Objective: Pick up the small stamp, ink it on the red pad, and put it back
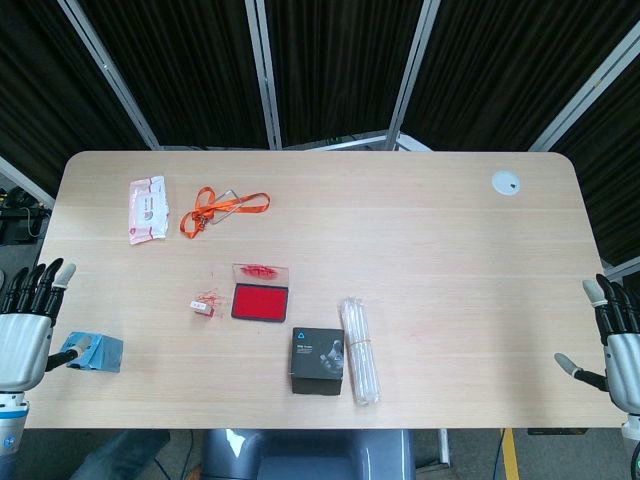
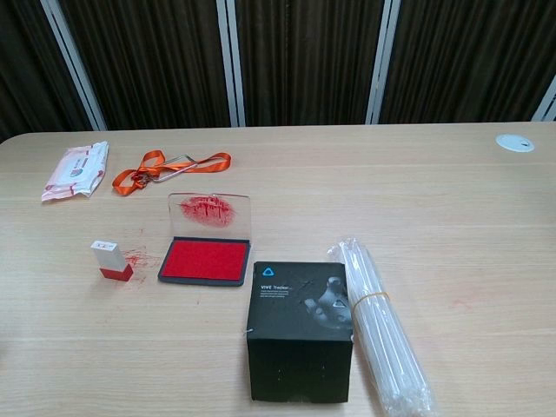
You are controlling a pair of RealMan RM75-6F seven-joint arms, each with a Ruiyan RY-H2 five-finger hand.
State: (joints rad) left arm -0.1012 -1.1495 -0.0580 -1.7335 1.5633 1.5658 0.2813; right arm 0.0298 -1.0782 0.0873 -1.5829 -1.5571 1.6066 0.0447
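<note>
The small stamp (image 1: 202, 306) (image 2: 112, 261), white on top with a red base, stands on the table just left of the red ink pad (image 1: 260, 302) (image 2: 206, 260). The pad's clear lid (image 2: 209, 213) stands open behind it, smeared with red ink. Red ink marks stain the table beside the stamp. My left hand (image 1: 27, 318) hangs off the table's left edge, fingers spread, holding nothing. My right hand (image 1: 612, 336) is at the right edge, also spread and empty. Neither hand appears in the chest view.
A black box (image 1: 319, 360) (image 2: 300, 330) and a bundle of clear tubes (image 1: 360, 349) (image 2: 385, 326) lie near the front. An orange lanyard (image 1: 222, 208) (image 2: 165, 168) and a wipes packet (image 1: 147, 208) (image 2: 77, 168) sit far left. A white disc (image 1: 506, 183) is far right.
</note>
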